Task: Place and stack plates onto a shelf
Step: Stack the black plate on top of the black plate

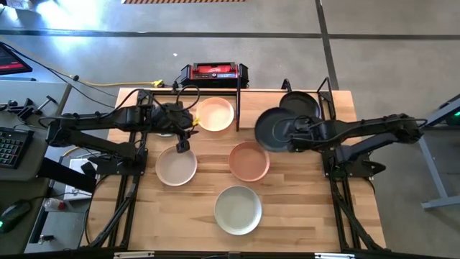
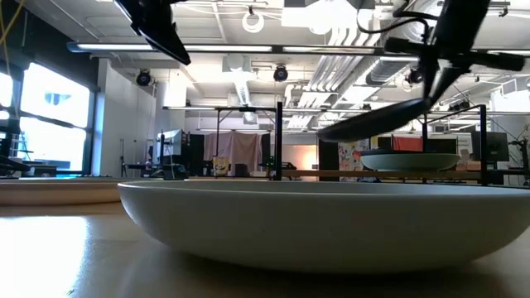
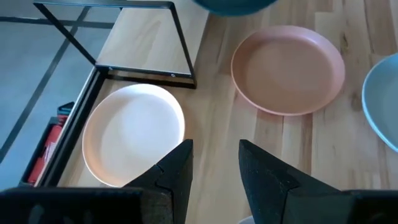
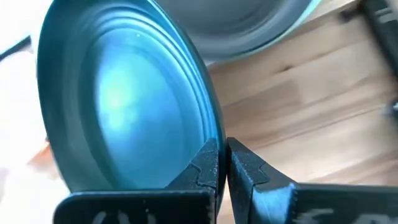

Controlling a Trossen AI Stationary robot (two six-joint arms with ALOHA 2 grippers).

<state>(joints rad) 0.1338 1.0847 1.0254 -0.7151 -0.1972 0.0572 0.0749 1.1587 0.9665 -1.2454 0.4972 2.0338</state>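
Observation:
My right gripper [image 1: 293,135] is shut on a black plate [image 1: 275,129], held tilted in the air near the shelf [image 1: 238,88]. A second black plate [image 1: 300,105] and a cream plate [image 1: 215,114] lie flat at the shelf. On the table lie a beige plate [image 1: 176,166], a terracotta plate [image 1: 249,160] and a pale green plate [image 1: 238,209]. My left gripper [image 1: 183,142] is open, pointing down above the beige plate's far rim. The left wrist view shows its fingers [image 3: 180,171] apart over bare wood, between the cream plate [image 3: 134,134] and the terracotta plate [image 3: 288,68]. My right gripper pinches the black plate's rim [image 4: 208,134] between its two fingers, on the side toward the table's right. The fingers come at it from the right, pointing steeply down. The plate [image 2: 377,120] is lifted clear and tilted, its free edge lower, above the other black plate [image 2: 410,161].
A red-and-black box [image 1: 213,72] sits beyond the table's far edge. The shelf's thin black rods [image 3: 143,76] stand close to the cream plate. The pale green plate [image 2: 331,223] fills the low view's foreground. There is bare wood along the table's near edge.

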